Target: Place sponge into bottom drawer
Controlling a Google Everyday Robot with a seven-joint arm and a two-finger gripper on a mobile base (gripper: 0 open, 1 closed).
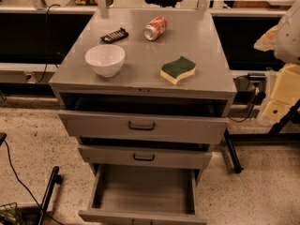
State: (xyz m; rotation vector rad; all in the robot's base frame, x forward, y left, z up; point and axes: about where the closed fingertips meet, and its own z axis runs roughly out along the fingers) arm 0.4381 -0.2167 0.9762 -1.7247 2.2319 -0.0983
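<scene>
**Grey cabinet, sponge on top, lowest drawer open**

Small wavy-edged sponge (178, 70), dark green over pale yellow foam, lies on the right front part of a grey metal cabinet top (140, 67). Near it sit a round white bowl (105, 59), a red drinks can on its side (155, 27) and a flat black packet (114, 35). The wide, shallow grey bottom drawer (143, 191) stands pulled out. The pale cream gripper (281, 95) is at the right edge, well apart from the sponge; whether it is spread or pressed together, I cannot tell.

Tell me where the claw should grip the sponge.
Probably pinch the sponge across its narrower width, on the yellow foam sides, coming straight down: it lies flat, green side up, nothing touching it. The claw sits at the right edge, beside the cabinet.
</scene>
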